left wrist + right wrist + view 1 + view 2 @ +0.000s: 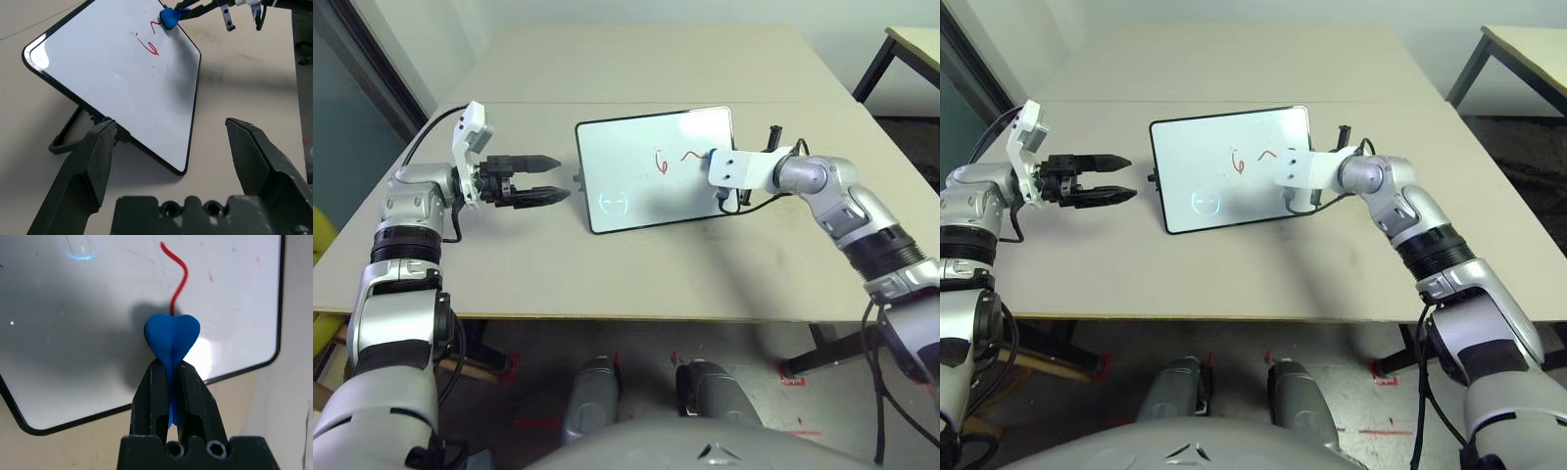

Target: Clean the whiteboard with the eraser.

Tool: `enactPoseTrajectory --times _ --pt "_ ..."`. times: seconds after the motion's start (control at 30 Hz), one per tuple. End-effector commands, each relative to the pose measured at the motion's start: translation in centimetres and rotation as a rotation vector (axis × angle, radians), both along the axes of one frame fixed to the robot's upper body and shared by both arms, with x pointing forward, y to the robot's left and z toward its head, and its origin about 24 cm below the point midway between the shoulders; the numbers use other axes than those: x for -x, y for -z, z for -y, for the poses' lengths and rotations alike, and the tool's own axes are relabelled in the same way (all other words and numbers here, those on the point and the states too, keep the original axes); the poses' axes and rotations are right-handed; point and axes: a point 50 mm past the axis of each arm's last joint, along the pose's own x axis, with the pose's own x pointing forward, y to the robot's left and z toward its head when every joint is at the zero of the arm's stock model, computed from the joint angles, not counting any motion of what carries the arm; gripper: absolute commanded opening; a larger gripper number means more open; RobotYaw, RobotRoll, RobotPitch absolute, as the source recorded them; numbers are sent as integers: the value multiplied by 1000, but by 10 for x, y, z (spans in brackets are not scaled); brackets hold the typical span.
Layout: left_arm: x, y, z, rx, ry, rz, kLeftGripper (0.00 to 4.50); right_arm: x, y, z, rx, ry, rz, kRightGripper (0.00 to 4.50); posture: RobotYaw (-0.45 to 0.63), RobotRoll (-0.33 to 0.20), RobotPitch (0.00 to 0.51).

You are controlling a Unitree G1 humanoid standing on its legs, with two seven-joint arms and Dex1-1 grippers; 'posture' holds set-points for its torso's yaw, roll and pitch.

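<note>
The whiteboard (641,181) stands tilted on its stand in the middle of the table, with red scribbles (662,161) on its right half and a faint blue circle mark (614,203) at lower left. My right gripper (171,363) is shut on the small blue eraser (172,335), whose end presses on the board at the foot of a red squiggle (180,274). The eraser (169,17) also shows in the left wrist view near the board's far corner. My left gripper (561,177) hovers open, just left of the board, fingers pointing at its edge and holding nothing.
The beige table (636,274) has bare room in front of and behind the board. A black stand leg (66,139) juts from the board's back. A second table (913,44) stands beyond the far right corner. A cable (759,204) trails from my right wrist.
</note>
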Motion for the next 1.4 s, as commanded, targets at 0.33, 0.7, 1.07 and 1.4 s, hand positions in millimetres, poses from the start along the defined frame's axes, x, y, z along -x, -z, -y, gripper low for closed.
enactPoseTrajectory --times 0.33,0.7,1.07,1.4 --pt "0 -3 2 13 -2 17 4500 -9 -6 -24 7 -35 27 1 162 0 12" --pt "-2 -7 2 10 -3 29 4500 -11 -9 -55 7 -124 60 1 166 0 4" --pt "-2 -9 0 0 -4 34 4500 -19 3 -16 88 -28 38 1 173 0 4" --pt "-5 -11 3 -2 -1 36 4500 -15 10 19 137 32 5 1 151 0 11"
